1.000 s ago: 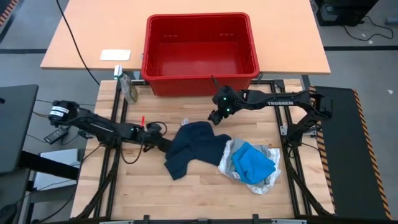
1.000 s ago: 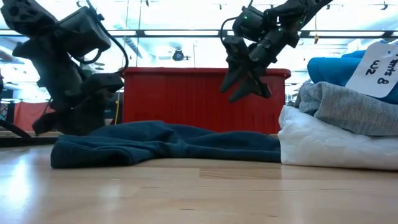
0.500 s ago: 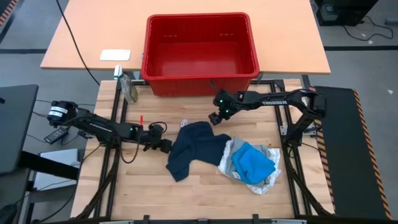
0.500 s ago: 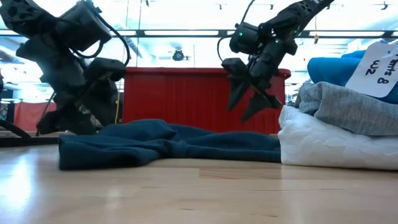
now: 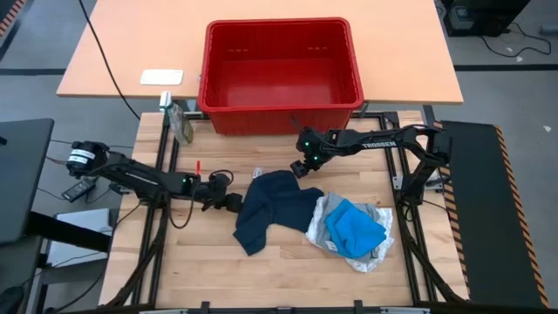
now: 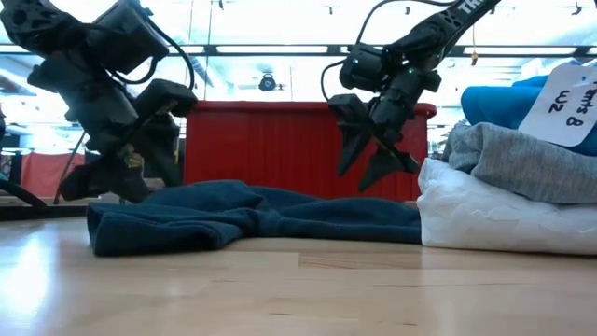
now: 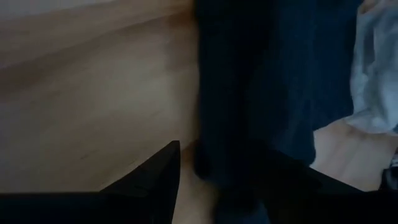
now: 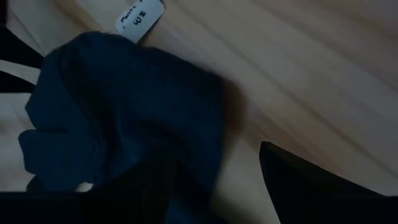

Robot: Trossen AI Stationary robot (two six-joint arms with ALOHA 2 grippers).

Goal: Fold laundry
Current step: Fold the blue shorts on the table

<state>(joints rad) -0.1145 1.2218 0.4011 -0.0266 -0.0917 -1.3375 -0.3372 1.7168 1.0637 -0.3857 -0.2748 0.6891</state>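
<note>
soft matt navy cloth (image 5: 266,209) on smooth wood table (image 5: 192,253); glossy red plastic basket (image 5: 279,109).

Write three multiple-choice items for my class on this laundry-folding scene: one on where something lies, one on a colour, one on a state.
1. Where does the dark navy soft garment lie?
A. In the red plastic basket
B. Spread on the wooden table, left of the stacked pile
C. On top of the pile

2. What colour is the topmost garment of the pile?
A. Bright blue
B. Red
C. Yellow

3. How does the right hand stand?
A. Shut on the white garment
B. Inside the basket
C. Open, above the navy garment's far edge

Answers: 1 B, the high view shows it flat on the table beside the pile. 2 A, the bright blue garment lies on the grey and white lacy ones. 3 C, the low view shows its fingers apart and holding nothing.
</note>
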